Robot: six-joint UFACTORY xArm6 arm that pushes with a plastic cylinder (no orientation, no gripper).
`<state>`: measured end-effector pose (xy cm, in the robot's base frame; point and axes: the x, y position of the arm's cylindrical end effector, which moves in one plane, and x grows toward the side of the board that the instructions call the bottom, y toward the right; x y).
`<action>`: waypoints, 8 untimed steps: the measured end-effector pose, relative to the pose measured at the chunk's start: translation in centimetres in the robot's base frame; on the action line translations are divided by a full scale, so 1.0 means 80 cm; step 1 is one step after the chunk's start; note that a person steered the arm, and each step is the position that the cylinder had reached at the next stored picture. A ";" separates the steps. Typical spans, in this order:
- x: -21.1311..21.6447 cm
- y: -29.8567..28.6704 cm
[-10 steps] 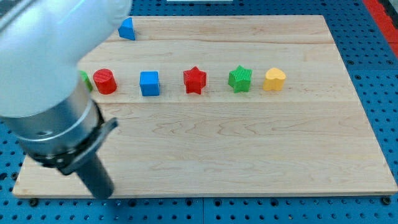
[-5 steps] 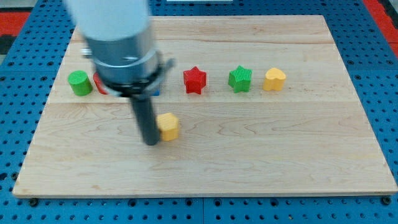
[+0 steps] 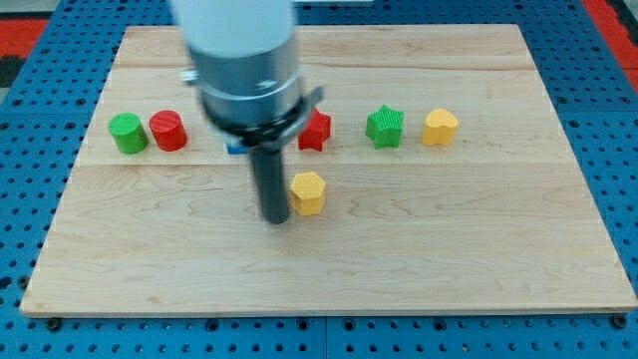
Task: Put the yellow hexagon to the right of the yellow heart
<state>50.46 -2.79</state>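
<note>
The counter (image 3: 478,249) is pale wood with visible grain and long seams between its boards, its finish smooth and matt. Around it lies a blue perforated base (image 3: 613,120), hard-looking with regular holes. The yellow hexagon (image 3: 308,192) and yellow heart (image 3: 440,128) look like smooth matt plastic, as does the red cylinder (image 3: 168,131). The green star (image 3: 385,127) shows fine ribbing. The rod down to my tip (image 3: 276,218) is dark and matt; the housing above it looks like pale, slightly glossy metal.

Bright, even overhead light washing over wooden board (image 3: 478,259); shadows staying faint. Arm housing (image 3: 239,60) looming close, smearing with motion blur; yellow hexagon (image 3: 308,192) showing slightly soft.
</note>
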 end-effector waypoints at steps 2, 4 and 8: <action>-0.039 0.129; -0.062 0.033; -0.064 0.212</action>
<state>45.30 14.14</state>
